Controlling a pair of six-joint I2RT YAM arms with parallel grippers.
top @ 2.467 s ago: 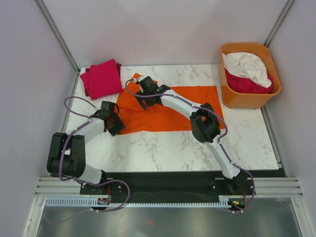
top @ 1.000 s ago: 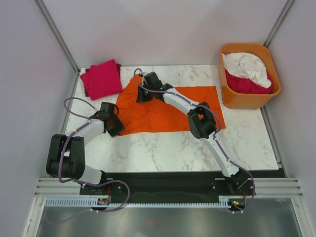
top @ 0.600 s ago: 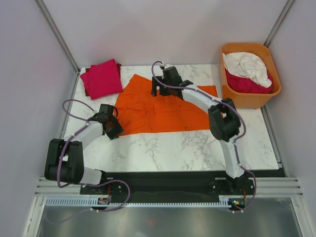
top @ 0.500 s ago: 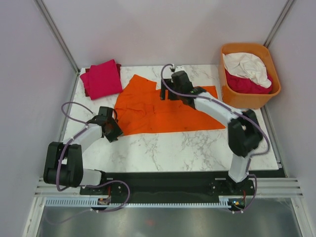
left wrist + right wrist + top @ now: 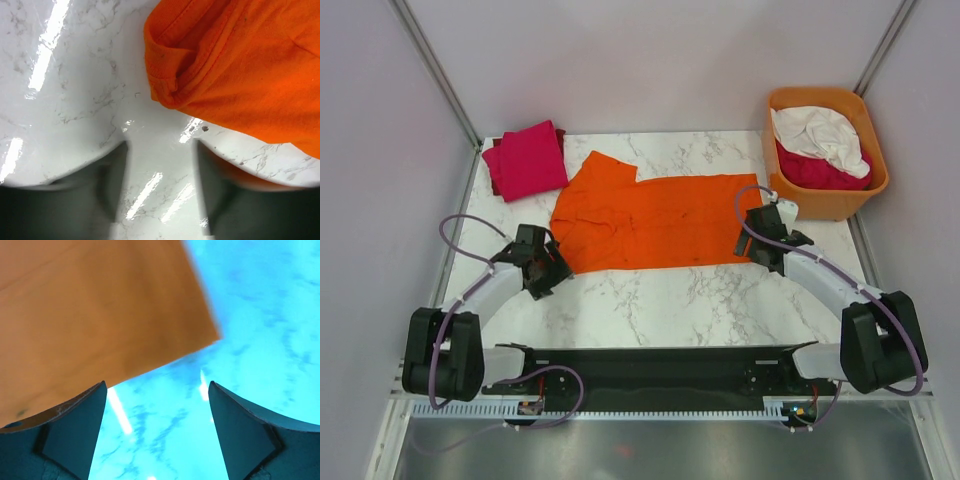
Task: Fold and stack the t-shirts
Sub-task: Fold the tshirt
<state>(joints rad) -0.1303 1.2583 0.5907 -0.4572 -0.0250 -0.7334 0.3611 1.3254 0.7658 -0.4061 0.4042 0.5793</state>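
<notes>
Corners of orange t-shirt (image 5: 650,220) flanked by left fingers (image 5: 60,205) and right fingers (image 5: 65,435), wide, empty; likely needed matched pinches.

free marble (image 5: 670,300) in front, orange t-shirt (image 5: 660,220), tub (image 5: 815,205) beyond

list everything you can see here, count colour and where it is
bright orange cloth t-shirt: 1, orange, spread flat mid-table
folded magenta-pink cloth shirt: 1, pink, far left corner, darker red edge showing beneath
rigid orange plastic tub: 1, orange, far right corner
crumpled white cloth: 1, white, on top inside the tub
crimson cloth: 1, crimson, in the tub under the white one
white marble table: 1, white with grey veins, under it all
left hand: 1, black, open, by the orange shirt's near left corner
right hand: 1, black, open, by its near right corner
</notes>
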